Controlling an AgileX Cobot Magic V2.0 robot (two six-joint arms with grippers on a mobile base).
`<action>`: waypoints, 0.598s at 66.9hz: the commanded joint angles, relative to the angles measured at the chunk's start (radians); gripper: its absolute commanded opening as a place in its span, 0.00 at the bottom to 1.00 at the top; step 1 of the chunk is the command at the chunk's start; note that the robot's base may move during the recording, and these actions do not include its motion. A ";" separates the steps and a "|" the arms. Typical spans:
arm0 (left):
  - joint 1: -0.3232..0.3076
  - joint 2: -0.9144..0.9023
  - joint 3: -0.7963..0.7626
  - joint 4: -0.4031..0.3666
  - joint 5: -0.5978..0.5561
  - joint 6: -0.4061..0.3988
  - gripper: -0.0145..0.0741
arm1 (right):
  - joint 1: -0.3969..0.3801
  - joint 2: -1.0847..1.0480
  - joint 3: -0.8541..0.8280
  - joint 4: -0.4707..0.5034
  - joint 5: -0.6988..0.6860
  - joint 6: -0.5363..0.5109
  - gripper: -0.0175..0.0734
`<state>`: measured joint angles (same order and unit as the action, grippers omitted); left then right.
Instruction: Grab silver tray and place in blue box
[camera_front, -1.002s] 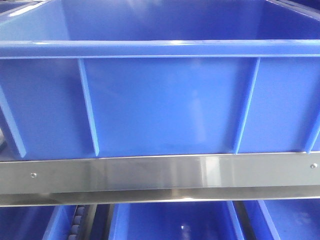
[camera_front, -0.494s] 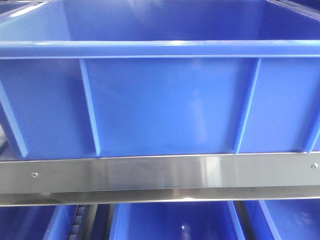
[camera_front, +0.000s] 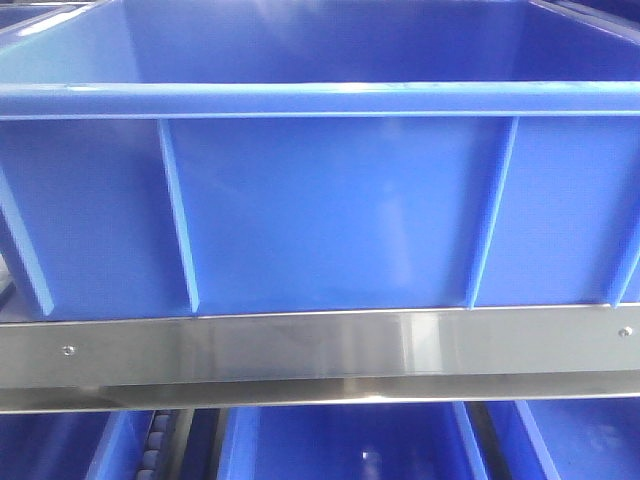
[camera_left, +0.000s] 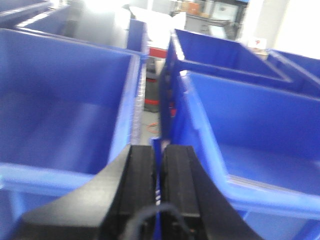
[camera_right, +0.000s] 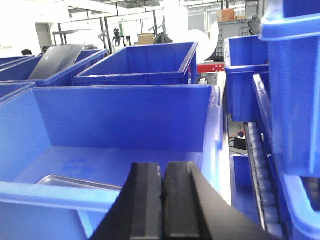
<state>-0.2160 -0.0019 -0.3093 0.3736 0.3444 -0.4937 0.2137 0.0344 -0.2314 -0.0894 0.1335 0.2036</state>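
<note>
The blue box fills the front view, showing its ribbed outer wall and thick rim; no gripper shows there. In the right wrist view a silver tray lies flat on the floor of a blue crate, at its near left, partly hidden by the near rim. My right gripper is shut and empty, above that crate's near rim and to the right of the tray. My left gripper is shut with only a thin slit between the fingers and holds nothing. It sits over the gap between two blue crates.
A steel frame rail runs under the blue box, with more blue crates below. Another silver sheet leans in a far crate at the back left. A roller track runs to the right of the crate. Crates stand close on both sides.
</note>
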 joint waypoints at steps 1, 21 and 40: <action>0.001 -0.018 -0.038 0.028 0.005 -0.001 0.18 | -0.005 -0.070 -0.028 0.002 0.033 0.000 0.25; 0.001 -0.023 -0.032 0.029 -0.111 -0.001 0.18 | -0.005 -0.059 -0.030 0.000 0.036 -0.001 0.25; 0.001 -0.023 -0.032 0.029 -0.137 -0.001 0.18 | -0.005 -0.058 -0.030 0.000 0.036 -0.001 0.25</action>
<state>-0.2160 -0.0133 -0.3118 0.3924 0.2934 -0.4937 0.2137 -0.0110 -0.2314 -0.0856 0.2639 0.2036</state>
